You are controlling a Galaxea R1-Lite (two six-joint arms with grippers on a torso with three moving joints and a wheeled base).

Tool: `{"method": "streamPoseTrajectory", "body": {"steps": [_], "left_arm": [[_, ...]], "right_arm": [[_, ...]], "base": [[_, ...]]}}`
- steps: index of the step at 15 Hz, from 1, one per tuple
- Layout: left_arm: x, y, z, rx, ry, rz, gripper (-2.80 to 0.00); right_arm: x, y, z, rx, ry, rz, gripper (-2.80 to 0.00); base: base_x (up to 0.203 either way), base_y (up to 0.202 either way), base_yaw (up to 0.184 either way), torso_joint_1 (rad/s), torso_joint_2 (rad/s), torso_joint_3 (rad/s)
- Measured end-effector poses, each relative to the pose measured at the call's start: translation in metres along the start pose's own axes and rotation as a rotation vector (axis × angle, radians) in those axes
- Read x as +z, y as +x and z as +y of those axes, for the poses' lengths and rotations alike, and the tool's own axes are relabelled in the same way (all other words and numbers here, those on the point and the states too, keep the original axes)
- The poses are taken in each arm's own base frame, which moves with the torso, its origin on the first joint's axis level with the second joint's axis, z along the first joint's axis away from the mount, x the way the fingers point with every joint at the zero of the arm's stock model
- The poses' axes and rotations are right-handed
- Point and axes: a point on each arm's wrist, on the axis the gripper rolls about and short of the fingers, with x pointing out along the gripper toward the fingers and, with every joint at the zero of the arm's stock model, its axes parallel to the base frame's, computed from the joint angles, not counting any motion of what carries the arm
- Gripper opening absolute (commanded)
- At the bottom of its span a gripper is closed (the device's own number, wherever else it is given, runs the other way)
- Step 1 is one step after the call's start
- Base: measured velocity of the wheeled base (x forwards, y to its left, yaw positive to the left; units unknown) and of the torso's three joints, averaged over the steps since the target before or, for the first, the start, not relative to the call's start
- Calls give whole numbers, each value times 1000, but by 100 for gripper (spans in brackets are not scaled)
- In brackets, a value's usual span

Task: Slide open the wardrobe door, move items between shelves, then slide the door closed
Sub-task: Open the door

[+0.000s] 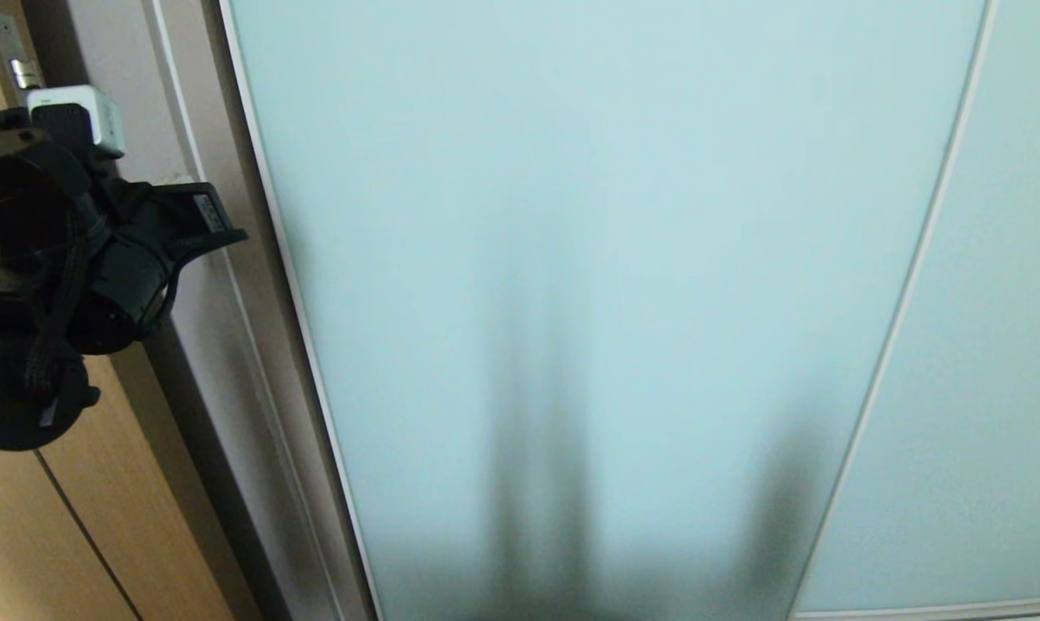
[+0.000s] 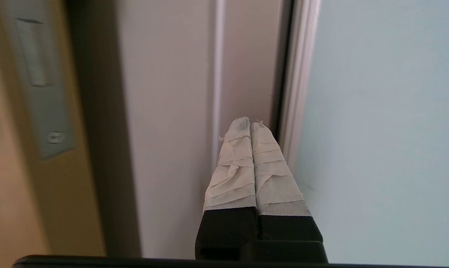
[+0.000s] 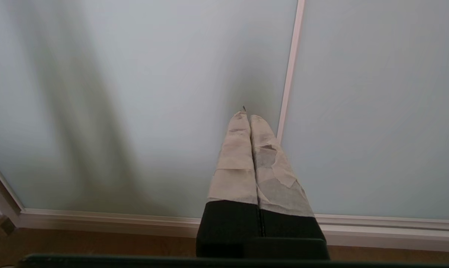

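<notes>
Left gripper (image 2: 250, 124), pinched closed and empty, points at the door (image 1: 606, 259) edge; door closed, nothing moved yet.

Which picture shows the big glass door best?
The head view: the glass door fills it, both side edges visible. The left wrist view shows only its edge strip; the right wrist view shows its lower part.

Soft, even daylight; blurred dark shadows streak the sliding wardrobe door (image 1: 606, 259), and near edges are unfocused.
</notes>
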Motion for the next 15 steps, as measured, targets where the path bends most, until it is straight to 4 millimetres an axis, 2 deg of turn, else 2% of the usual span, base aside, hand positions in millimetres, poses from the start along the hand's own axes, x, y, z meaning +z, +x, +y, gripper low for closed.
{"method": "streamPoseTrajectory", "body": {"steps": [15], "left_arm": [[-45,43,-16,-17,18,47,-280]], "right_arm": [[0,0,0,0,1,0,-280]], "base": [[0,0,0,0,0,0]]}}
